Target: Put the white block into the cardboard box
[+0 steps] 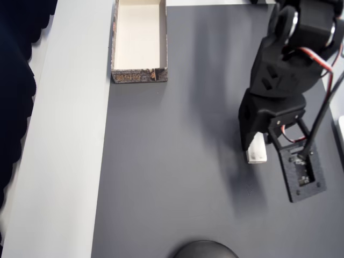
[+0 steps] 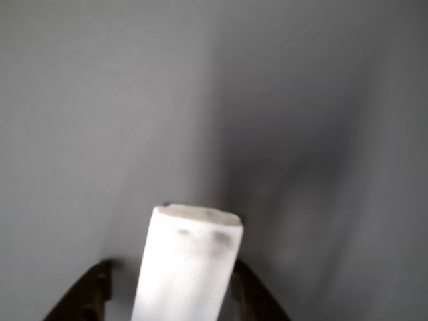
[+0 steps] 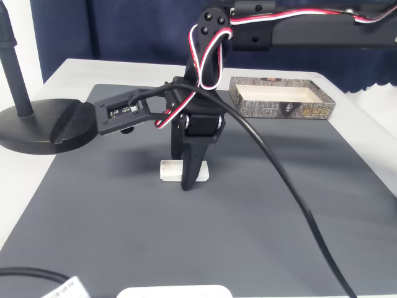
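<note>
My arm (image 3: pixel 291 28) reaches in level above the grey mat (image 3: pixel 248 205) that covers the tabletop (image 3: pixel 68 68), then bends straight down at the wrist, so that I point at the mat from above. In the overhead view the arm comes in from the upper right corner, well apart from the cardboard box (image 1: pixel 138 76), which sits at the mat's upper left edge. In the fixed view the box (image 3: pixel 282 108) lies behind me and to the right, at the mat's far side.

The box is a shallow open tray with a plain cream inside and patterned brownish walls; what I can see of its floor is bare.

My fingers (image 3: pixel 184 180) are down at the mat and still open around the white block (image 3: pixel 169 171), one on either long side of it. In the wrist view the block (image 2: pixel 190 267) stands between the two dark tips (image 2: pixel 87 294), its free end with two faint dimples sticking out past them. The block (image 1: pixel 257 151) lies flat, resting on the mat.
</note>
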Motion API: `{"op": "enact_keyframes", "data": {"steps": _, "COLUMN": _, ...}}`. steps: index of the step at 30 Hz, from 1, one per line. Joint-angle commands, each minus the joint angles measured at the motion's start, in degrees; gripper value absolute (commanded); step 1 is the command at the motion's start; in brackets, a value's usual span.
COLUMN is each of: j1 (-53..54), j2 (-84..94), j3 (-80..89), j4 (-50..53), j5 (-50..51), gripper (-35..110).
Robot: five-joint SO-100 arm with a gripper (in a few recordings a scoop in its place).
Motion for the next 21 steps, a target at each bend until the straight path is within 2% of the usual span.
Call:
{"op": "enact_keyframes", "data": {"steps": 1, "j1": -0.09, "j2": 0.62, "j3": -3.34, "j4": -0.26, "j5": 0.35, "gripper": 23}}
{"op": "enact_keyframes", "data": {"steps": 13, "j1": 0.0, "j2": 0.44, "j3": -2.29, "j4": 1.58, "j5": 0.35, "gripper": 18}}
{"op": "enact_keyframes", "data": {"steps": 21, "j1": 0.18, "j2": 0.35, "j3": -2.37, "j4": 6.5, "j5": 0.35, "gripper": -2}}
